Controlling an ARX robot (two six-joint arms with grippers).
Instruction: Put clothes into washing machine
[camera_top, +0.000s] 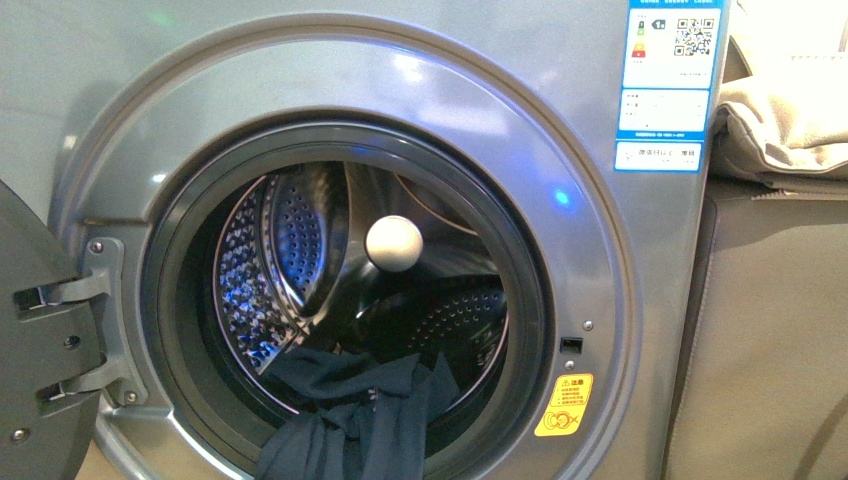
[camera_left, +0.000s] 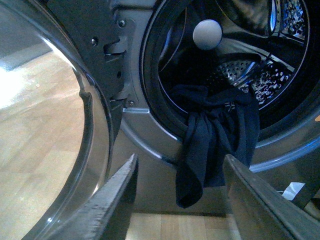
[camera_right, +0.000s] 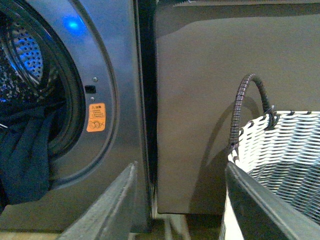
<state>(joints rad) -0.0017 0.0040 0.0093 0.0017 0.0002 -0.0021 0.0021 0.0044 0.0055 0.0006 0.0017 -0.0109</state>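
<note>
Silver-grey metal of the washing machine (camera_top: 480, 90) fills most of the front view, with its round porthole open and the door (camera_top: 40, 330) swung out to the left on its hinge. Inside, the perforated steel drum (camera_top: 290, 240) shines, and a pale round knob (camera_top: 394, 244) sits at the back of it. The clothes (camera_top: 350, 415), a dark navy garment, lie half in and half out: the upper part rests on the bottom of the drum and on the dark rubber gasket (camera_top: 170, 300), and the rest hangs limp over the lower rim, down the front of the machine. A yellow warning sticker (camera_top: 563, 404) is on the front panel at the lower right of the opening, and blue-white labels (camera_top: 665, 85) are at the top right. Beside the machine stands a taupe sofa (camera_top: 770, 330) with a beige folded cloth (camera_top: 780, 120) on top. The left gripper (camera_left: 180, 200) is spread wide and holds nothing; the hanging garment shows between its fingers, apart from them. The right gripper (camera_right: 180, 205) is also wide apart and empty, near a white woven basket (camera_right: 290, 150) with a dark handle (camera_right: 242, 105).
</note>
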